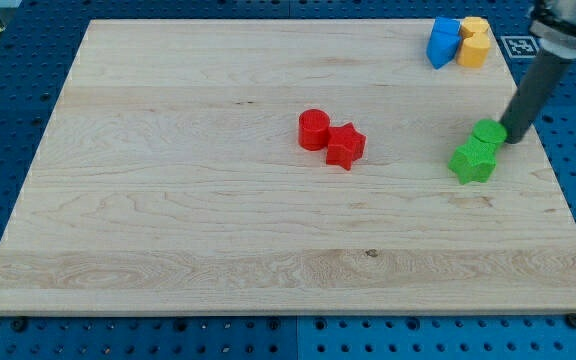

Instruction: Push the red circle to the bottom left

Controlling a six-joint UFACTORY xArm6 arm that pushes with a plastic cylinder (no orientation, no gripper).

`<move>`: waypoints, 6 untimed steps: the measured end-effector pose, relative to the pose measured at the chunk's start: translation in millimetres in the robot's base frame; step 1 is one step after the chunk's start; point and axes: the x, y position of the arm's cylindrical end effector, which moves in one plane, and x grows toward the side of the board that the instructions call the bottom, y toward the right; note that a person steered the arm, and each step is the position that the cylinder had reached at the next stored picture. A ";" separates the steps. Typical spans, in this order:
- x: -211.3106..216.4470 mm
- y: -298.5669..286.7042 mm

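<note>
The red circle (314, 129) lies near the middle of the wooden board (168, 200), touching a red star (346, 146) at its lower right. My tip (515, 137) is far to the view's right of the red circle, right beside a green circle (488, 133) on that block's right side. The rod leans up toward the view's top right corner.
A green star (472, 160) touches the green circle at its lower left. At the top right a blue block (442, 42) stands against two yellow blocks (475, 44). The board's right edge runs just right of my tip.
</note>
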 end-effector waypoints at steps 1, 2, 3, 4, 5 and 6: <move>-7.8 -52.7; -3.0 -92.1; -10.9 -117.3; -11.5 -135.9; -11.5 -157.9; -14.1 -160.3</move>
